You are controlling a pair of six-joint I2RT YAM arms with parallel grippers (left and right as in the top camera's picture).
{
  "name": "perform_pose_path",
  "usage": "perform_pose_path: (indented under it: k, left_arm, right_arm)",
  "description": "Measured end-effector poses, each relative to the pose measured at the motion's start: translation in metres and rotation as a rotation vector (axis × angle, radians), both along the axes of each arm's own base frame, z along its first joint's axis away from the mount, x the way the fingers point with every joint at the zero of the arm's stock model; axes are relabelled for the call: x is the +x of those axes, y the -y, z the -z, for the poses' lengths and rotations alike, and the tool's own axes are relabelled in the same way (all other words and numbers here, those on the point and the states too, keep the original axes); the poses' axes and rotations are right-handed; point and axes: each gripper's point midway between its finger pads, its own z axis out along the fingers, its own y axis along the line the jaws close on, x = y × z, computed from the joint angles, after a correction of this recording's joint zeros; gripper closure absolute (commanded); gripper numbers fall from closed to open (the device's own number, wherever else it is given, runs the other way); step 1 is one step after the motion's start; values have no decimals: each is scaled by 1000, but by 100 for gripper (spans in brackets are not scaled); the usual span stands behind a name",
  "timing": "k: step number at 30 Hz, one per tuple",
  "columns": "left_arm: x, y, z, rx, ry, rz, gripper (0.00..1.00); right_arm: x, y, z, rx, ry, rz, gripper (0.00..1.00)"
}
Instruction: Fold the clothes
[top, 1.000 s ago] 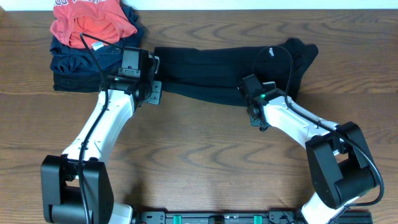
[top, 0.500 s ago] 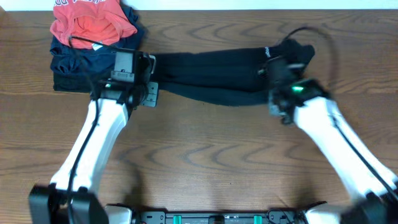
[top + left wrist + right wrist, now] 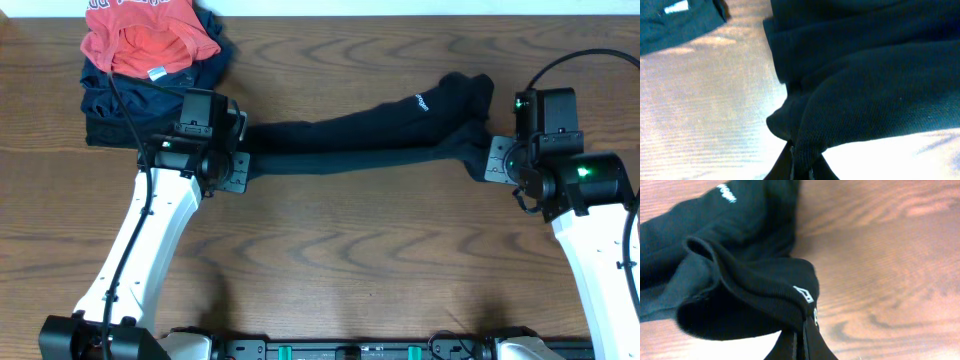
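Pincers, two, both engaged: we list the left pincer (image 3: pixel 242 166) as pressed together on the left end of the black garment (image 3: pixel 360 142), its tips in the left wrist view (image 3: pixel 799 167) nipping a bunched fold of the cloth (image 3: pixel 865 90). We list the right pincer (image 3: pixel 487 160) as likewise closed on the right end, where the right wrist view (image 3: pixel 805 339) shows the hem (image 3: pixel 740 280) caught between the tips beside a small white mark. Item held: the garment, one, drawn out into a long narrow band between the two arms, running across the middle of the wooden table (image 3: pixel 330 270) and sagging slightly; its white logo print (image 3: pixel 424 101) faces up near the right end. The layers seen at both wrists suggest to us that it is already doubled lengthwise. Other stock: a stack of dark navy garments (image 3: pixel 115 115) at the far left with a red-orange shirt (image 3: pixel 150 35) on top, just beside the left pincer and apart from the band. Status, as we judge it: the lengthwise fold is done and the piece is stretched for smoothing. The crosswise folds, end brought to end, are not yet made, and the band is not yet a compact packet. We put the task near its midpoint.
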Motion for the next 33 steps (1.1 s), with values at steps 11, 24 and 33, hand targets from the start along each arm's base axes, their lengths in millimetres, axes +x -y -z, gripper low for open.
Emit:
perform_pose_path:
  k: [11, 24, 33]
  left_arm:
    - [12, 2, -3, -7, 48, 0, 94]
    - [49, -5, 47, 50, 34, -25, 94]
    - [59, -23, 100, 75, -50, -73, 94]
  right_arm:
    - [65, -25, 34, 4, 20, -186, 99]
    - [142, -21, 99, -23, 66, -233, 99]
    - [161, -6, 128, -13, 67, -209, 99]
